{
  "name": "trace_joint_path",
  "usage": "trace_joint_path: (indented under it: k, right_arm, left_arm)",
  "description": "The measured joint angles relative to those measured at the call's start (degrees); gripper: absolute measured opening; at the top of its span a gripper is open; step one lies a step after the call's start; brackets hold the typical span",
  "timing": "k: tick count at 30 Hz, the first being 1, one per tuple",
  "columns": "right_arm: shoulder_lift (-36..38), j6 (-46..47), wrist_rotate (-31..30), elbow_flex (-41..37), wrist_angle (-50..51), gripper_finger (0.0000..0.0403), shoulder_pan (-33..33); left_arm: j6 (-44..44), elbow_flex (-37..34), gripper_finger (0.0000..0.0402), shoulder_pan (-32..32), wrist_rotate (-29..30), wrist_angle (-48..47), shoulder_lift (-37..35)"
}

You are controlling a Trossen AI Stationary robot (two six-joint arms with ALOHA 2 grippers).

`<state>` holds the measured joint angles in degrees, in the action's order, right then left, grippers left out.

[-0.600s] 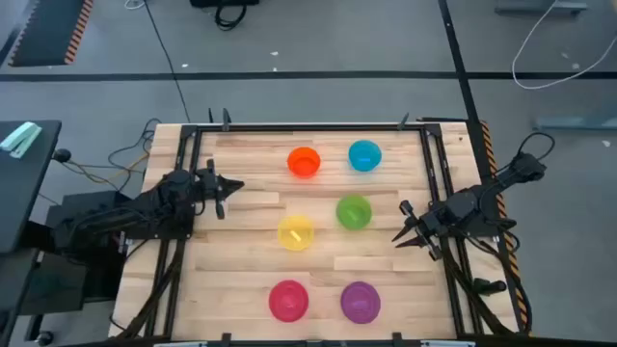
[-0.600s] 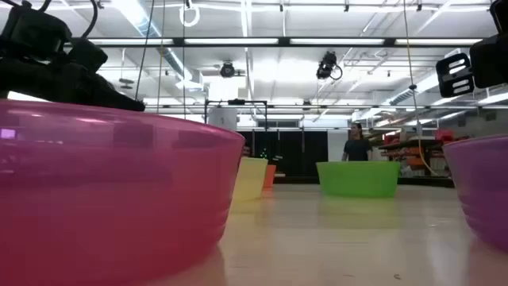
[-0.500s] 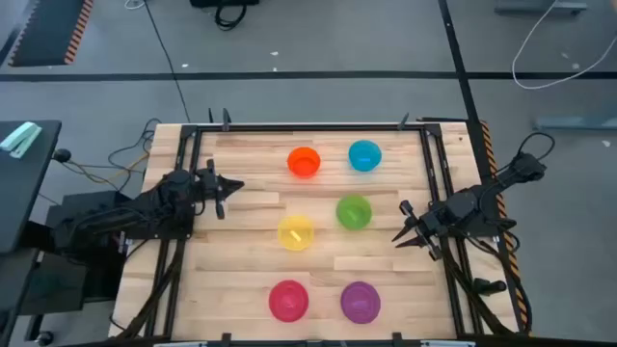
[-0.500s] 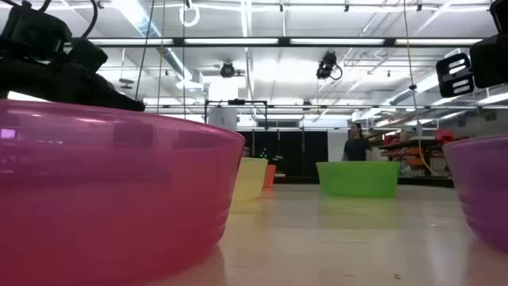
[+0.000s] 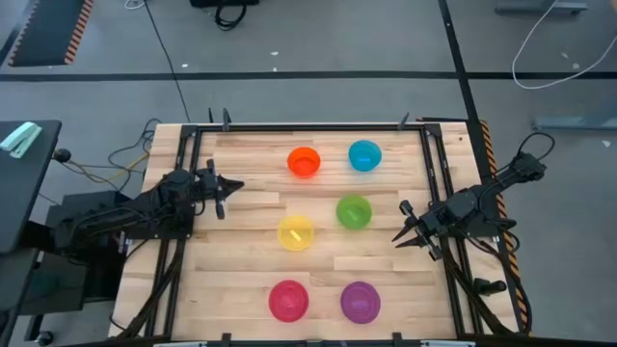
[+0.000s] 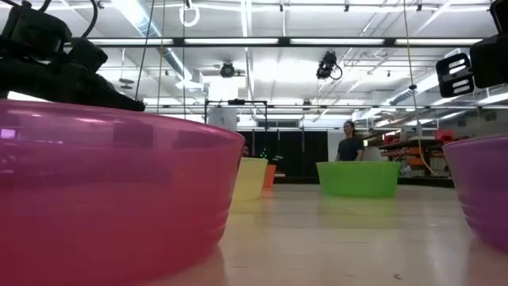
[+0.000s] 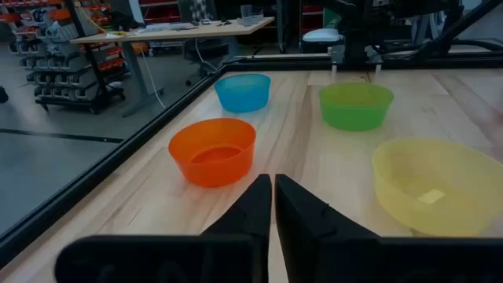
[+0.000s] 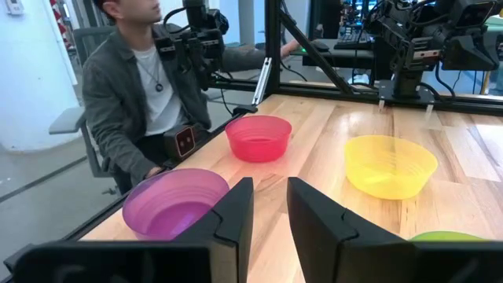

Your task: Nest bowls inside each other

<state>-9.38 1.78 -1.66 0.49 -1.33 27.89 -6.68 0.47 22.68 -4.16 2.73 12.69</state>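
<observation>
I see my left gripper (image 5: 224, 188) raised over the surface's (image 5: 241, 260) left edge, fingers nearly touching, the orange bowl (image 7: 213, 151) just ahead. My right gripper (image 5: 403, 229) sits at the right edge, fingers a narrow gap apart, holding nothing, beside the green bowl (image 5: 354, 212). Pink-red bowl (image 5: 288, 300) and purple bowl (image 5: 360, 301) lie nearest, yellow bowl (image 5: 295, 233) mid-surface, blue bowl (image 5: 364, 155) farthest. Only the right wrist view shows a seated person (image 8: 140, 94).

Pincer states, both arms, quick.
Left pincer: shut, holding nothing, at the table's left side.
Right pincer: open, holding nothing, at the right side.
</observation>
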Motion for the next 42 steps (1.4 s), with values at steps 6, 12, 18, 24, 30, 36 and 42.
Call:
trace_joint_path:
  k: [6, 12, 18, 24, 30, 36, 42]
  right_arm:
    - [0.00, -0.02, -0.01, 0.00, -0.01, 0.0088, 0.00]
    - [0.00, 0.01, 0.01, 0.00, -0.01, 0.0088, -0.01]
    - [0.00, -0.01, 0.00, 0.00, -0.01, 0.0088, 0.01]
    - [-0.01, 0.01, 0.00, 0.00, -0.01, 0.0088, 0.01]
    - [-0.01, 0.01, 0.01, 0.00, -0.01, 0.0088, -0.01]
    - [-0.01, 0.01, -0.01, 0.00, -0.01, 0.0088, 0.01]
    - [0.00, 0.00, -0.01, 0.00, -0.01, 0.0088, 0.01]
  left_arm:
    - [0.02, 0.00, 0.0036, 0.00, 0.00, 0.01, 0.00]
    - [0.02, -0.01, 0.0029, 0.01, 0.01, 0.02, 0.00]
    - [0.00, 0.00, 0.0026, 0.01, 0.02, 0.00, 0.00]
    - [0.02, 0.00, 0.0035, 0.00, 0.01, 0.01, -0.01]
    - [0.00, -0.02, 0.0032, 0.02, 0.02, 0.00, 0.00]
    - [0.01, 0.00, 0.0025, 0.02, 0.02, 0.01, -0.02]
    - [0.02, 0.00, 0.0032, 0.02, 0.01, 0.00, -0.02]
